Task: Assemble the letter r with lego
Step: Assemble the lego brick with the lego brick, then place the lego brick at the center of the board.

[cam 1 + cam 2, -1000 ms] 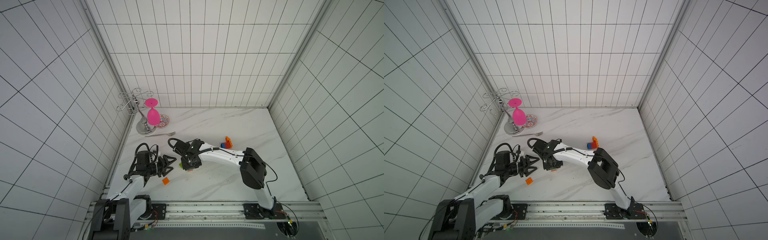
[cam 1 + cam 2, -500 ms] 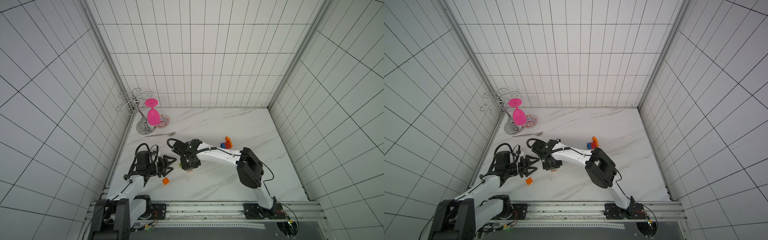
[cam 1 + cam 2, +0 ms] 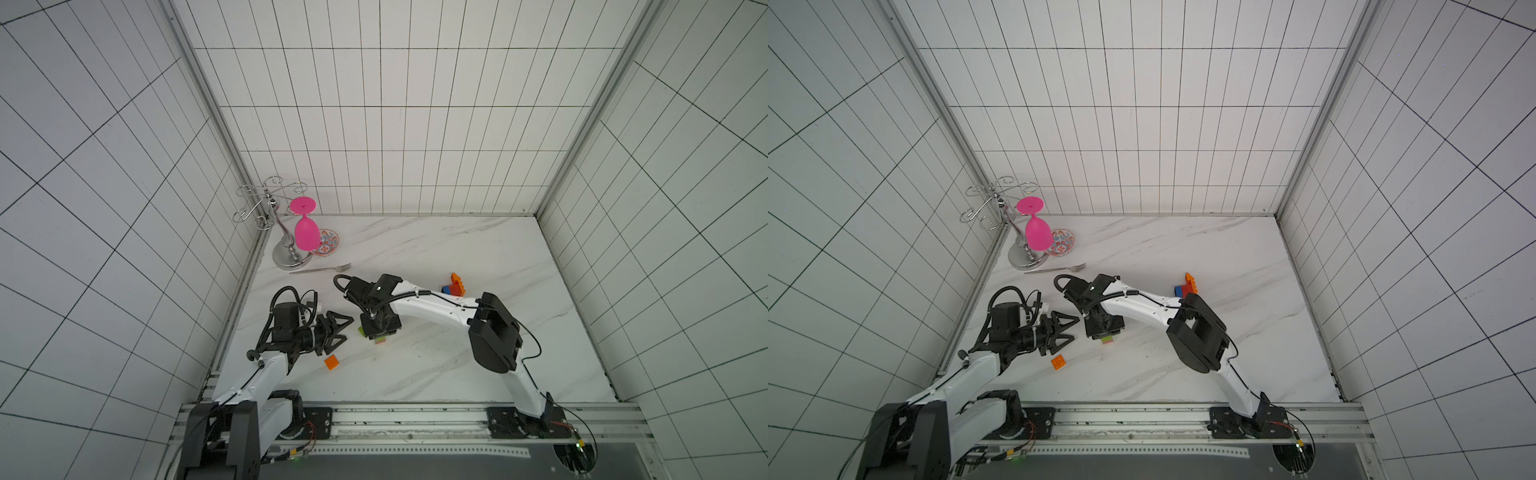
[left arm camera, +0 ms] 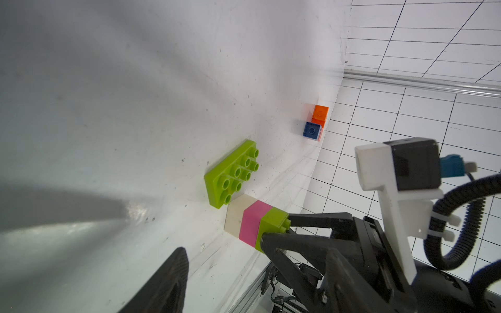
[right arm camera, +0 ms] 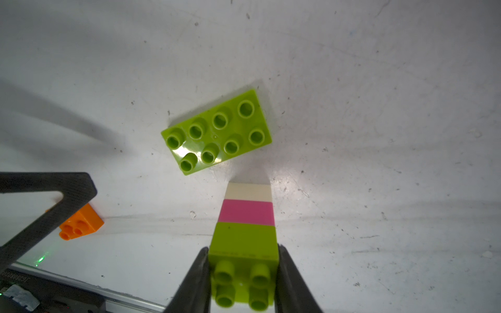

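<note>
My right claw (image 5: 242, 252) is pinching the lime top of the cream-pink-lime stack (image 5: 245, 214). The stack stands upright, cream end down at the tabletop (image 3: 436, 249), just beside the lime plate (image 5: 217, 132). I judge it belongs on that plate, so I'd square the cream base over the studs and press straight down, with the spread, empty left claw (image 3: 348, 329) bracing the plate.

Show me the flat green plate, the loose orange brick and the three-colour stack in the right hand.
flat green plate (image 5: 217, 132), right wrist view, on its studded top.
loose orange brick (image 3: 331, 362), in a top view, on its top face.
three-colour stack (image 5: 246, 212), right wrist view, on its pink middle brick.
</note>
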You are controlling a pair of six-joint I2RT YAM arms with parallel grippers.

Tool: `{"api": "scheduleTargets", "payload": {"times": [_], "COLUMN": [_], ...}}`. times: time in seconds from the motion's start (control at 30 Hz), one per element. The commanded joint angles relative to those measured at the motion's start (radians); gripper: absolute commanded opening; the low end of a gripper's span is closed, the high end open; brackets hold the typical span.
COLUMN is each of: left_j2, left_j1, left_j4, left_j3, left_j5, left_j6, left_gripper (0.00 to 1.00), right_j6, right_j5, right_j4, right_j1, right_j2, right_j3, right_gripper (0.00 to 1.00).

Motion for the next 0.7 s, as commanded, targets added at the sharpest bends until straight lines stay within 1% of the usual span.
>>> {"api": "scheduleTargets", "payload": {"times": [0.0,0.1,0.2,0.3,0.4,0.53,0.67], "left_j2": [-0.033,-0.072,-0.09,-0.055,-0.001,0.033,0.057], "left_j1": [-0.069,-0.153,-0.224,-0.287,-0.333,-0.369,-0.377], "left_j4": [-0.06,-0.122,-0.176,-0.207,-0.208,-0.207,-0.223], "left_j3": [0.04,0.083,0.129,0.178,0.214,0.24,0.252], "left_j5": [-0.074,-0.175,-0.274,-0.342,-0.372,-0.404,-0.421], "left_j6": [0.023,0.041,0.074,0.11,0.123,0.133,0.149], "left_gripper": [0.73,0.73,0.73,0.74,0.74,0.74,0.74], "right_j6": [-0.073,-0.185,-0.311,-0.386,-0.428,-0.455,-0.444], "right_j5": [-0.033,0.074,0.122,0.086,0.032,0.039,0.007], "right_j4": [-0.079,-0.074,-0.034,0.017,0.061,0.092,0.132], "right_j1": [0.001,-0.013,-0.052,-0.117,-0.178,-0.21,-0.228], "right_j2": [0.099,0.02,-0.089,-0.182,-0.232,-0.247,-0.243], "right_j3": [-0.056,-0.092,-0.173,-0.27,-0.345,-0.386,-0.432], "right_gripper": [0.0,0.0,0.0,0.0,0.0,0.0,0.0]}}
